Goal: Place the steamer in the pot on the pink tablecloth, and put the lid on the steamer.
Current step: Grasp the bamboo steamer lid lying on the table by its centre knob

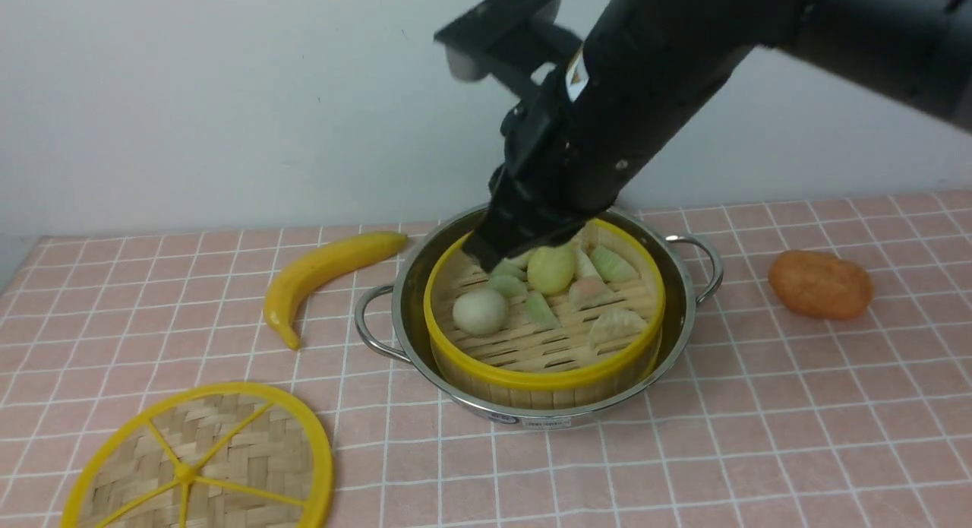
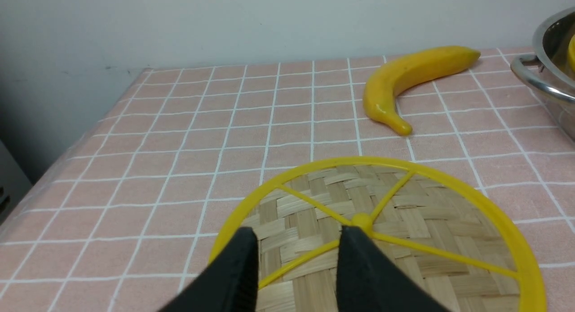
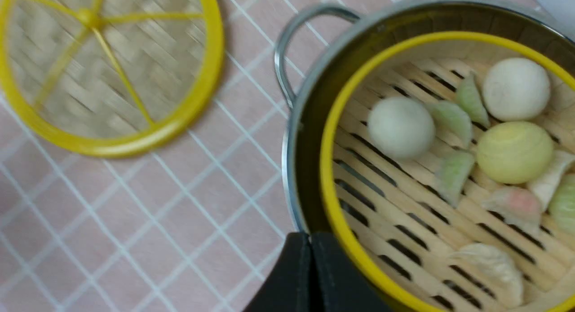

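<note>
Left wrist view alone, left pincer point(image 2: 298, 235) parted, seemingly above lid point(image 2: 404, 213)

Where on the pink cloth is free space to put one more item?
Widest bare tablecloth: front right, between the pot, the orange lump and the near edge; also the far-left corner behind the banana. Crowded: front left, where the left tool is over the lid, and the pot, with the right tool above the steamer.

One pot point(image 1: 405, 300), one steamer point(image 1: 547, 377), one lid point(image 1: 228, 444), one banana point(image 1: 319, 273), one orange lump point(image 1: 820, 285), three round buns point(image 3: 514, 151), seven dumplings point(image 3: 453, 175).
</note>
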Controlling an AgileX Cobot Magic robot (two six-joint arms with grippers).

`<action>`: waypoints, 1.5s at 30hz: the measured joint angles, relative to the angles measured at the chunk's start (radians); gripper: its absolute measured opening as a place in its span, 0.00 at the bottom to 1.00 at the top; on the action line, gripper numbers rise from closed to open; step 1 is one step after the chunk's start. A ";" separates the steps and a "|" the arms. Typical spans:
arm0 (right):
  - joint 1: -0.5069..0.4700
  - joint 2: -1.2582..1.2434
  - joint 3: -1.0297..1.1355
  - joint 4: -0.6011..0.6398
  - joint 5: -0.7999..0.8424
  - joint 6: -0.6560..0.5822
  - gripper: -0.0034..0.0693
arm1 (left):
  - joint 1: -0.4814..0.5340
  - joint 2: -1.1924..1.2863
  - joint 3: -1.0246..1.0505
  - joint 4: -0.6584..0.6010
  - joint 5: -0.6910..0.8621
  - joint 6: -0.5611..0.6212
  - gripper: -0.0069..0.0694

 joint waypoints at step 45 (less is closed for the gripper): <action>-0.591 -1.642 1.676 -0.084 -1.002 0.027 0.16 | 0.000 0.000 0.000 0.000 0.000 0.000 0.41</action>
